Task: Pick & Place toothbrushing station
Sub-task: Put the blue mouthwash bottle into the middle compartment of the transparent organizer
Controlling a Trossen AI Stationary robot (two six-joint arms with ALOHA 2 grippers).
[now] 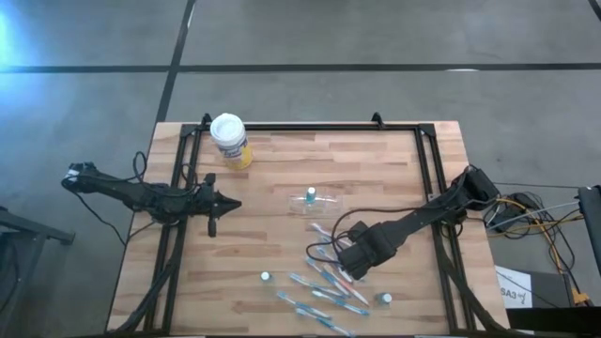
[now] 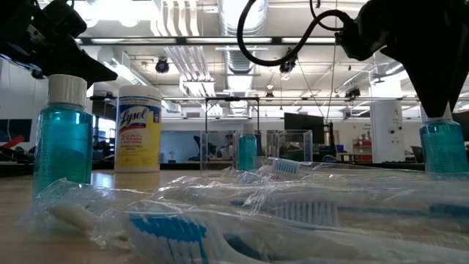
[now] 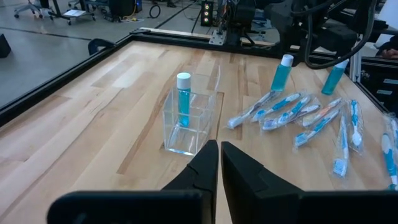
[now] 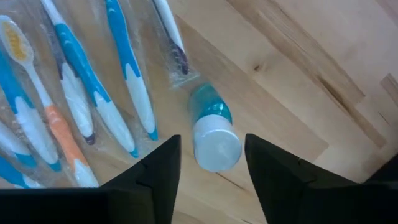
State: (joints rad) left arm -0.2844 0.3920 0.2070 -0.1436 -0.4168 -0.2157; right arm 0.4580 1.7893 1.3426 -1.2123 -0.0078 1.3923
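The bench (image 1: 376,160) carries everything. The right gripper (image 1: 355,263) hangs over the scatter towards the near edge, right of centre. The left gripper (image 1: 232,205) waits left of centre, fingers pressed together on nothing.

One yellow canister (image 1: 229,139) stands by the far edge near the left corner. One clear holder (image 1: 311,200) sits mid-bench with a tube upright inside it.

The toothbrushes (image 1: 324,282), wrapped and roughly ten (they overlap too much for a firm count), fan along the near edge.

There look to be four tubes. One is in the holder, two stand loose near the near edge (image 1: 266,277) (image 1: 385,299), and a fourth (image 4: 214,134) stands under the right gripper. That tube is upright, cap towards the wrist and already between the spread fingers (image 4: 155,168). The fingers need only close on it, and the right arm is much nearer.
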